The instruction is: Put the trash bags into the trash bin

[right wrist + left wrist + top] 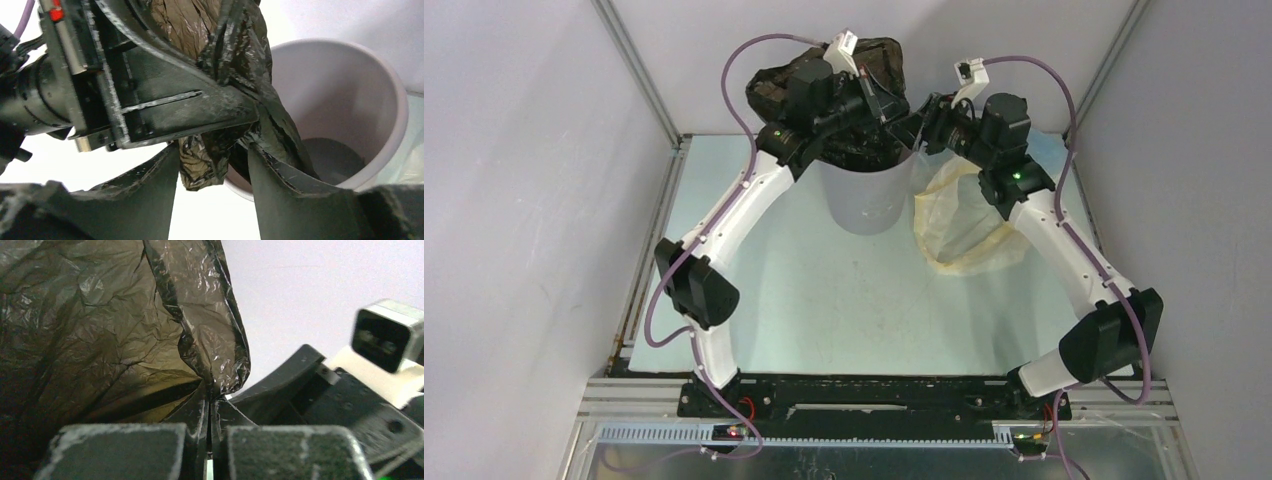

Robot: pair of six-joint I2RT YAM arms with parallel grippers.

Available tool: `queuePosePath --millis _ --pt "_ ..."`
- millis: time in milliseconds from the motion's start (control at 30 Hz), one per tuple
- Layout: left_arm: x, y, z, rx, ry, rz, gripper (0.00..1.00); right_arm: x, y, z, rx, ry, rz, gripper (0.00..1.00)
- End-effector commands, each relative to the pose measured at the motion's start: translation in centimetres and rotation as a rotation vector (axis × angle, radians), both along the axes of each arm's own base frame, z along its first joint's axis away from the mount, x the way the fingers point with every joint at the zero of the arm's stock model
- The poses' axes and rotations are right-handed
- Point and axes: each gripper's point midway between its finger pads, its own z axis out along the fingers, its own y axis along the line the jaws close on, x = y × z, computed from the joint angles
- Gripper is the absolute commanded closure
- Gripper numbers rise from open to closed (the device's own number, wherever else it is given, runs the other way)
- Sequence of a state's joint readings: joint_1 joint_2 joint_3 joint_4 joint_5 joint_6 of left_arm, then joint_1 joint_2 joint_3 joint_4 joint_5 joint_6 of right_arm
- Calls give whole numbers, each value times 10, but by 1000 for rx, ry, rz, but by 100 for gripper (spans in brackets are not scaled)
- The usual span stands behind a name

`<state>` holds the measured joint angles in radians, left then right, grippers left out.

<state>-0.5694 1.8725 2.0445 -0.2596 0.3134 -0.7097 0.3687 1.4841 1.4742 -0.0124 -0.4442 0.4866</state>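
Observation:
The black trash bag [774,85] is bunched up above the trash bin [869,200], a pale grey round bucket at the back of the table. My left gripper [209,405] is shut on a twisted fold of the bag [210,330] just over the bin's right rim. In the right wrist view my right gripper [212,150] stands with its jaws apart around a hanging flap of the bag [202,167], right under the left gripper's body [165,100]. The bin's inside [350,100] shows behind it, and part of the bag dips into its mouth.
A translucent yellowish plastic bag [969,225] lies on the table right of the bin, under my right arm. Both wrists crowd together above the bin's right rim. The right wrist's camera block [385,337] shows close by in the left wrist view. Enclosure walls stand on both sides.

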Motion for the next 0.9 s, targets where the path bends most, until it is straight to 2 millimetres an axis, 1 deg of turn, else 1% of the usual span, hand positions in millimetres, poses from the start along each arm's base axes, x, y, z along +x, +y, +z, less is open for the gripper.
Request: queuePosePath --millis 0,100,133,167,233,267,300,367,400,433,467,500,567,667,767,867 --pt "-35 3 64 -137 -78 -64 100 8 5 23 81 -28 9 46" --pt "-39 6 68 -142 -84 -64 100 13 4 20 78 -7 -11 45" --pt "-40 7 69 -143 -86 -62 100 14 4 19 76 -2 -17 51" --pt "-42 9 71 -144 -88 -61 100 15 3 18 76 2 -21 60" --pt "-44 9 73 -147 -89 -66 98 15 2 16 75 8 -25 86" --pt "-46 9 73 -145 -93 -72 92 14 2 16 73 10 -25 94" --pt "-48 11 73 -134 -107 -80 82 13 1 15 70 14 -28 99" --pt "-48 22 76 -90 -144 -63 58 11 -4 13 63 22 -47 100" --pt "-47 34 81 -67 -160 -21 45 9 -8 13 64 23 -58 100" --pt "-45 47 84 -44 -168 18 39 8 -11 11 66 27 -65 100" --pt "-44 60 87 -23 -175 60 34 6 -14 3 56 56 -70 100" --pt "-44 73 89 -1 -181 101 29 5 -16 -1 52 71 -70 100" --pt "-45 96 87 59 -186 166 20 4 -19 -5 52 89 -67 100" --pt "-55 114 84 129 -190 203 14 4 -22 -8 50 103 -73 100" --pt "-67 128 79 192 -187 223 13 4 -24 -11 46 112 -74 100" --pt "-72 155 72 280 -193 315 13 1 -24 -13 38 116 -60 100"
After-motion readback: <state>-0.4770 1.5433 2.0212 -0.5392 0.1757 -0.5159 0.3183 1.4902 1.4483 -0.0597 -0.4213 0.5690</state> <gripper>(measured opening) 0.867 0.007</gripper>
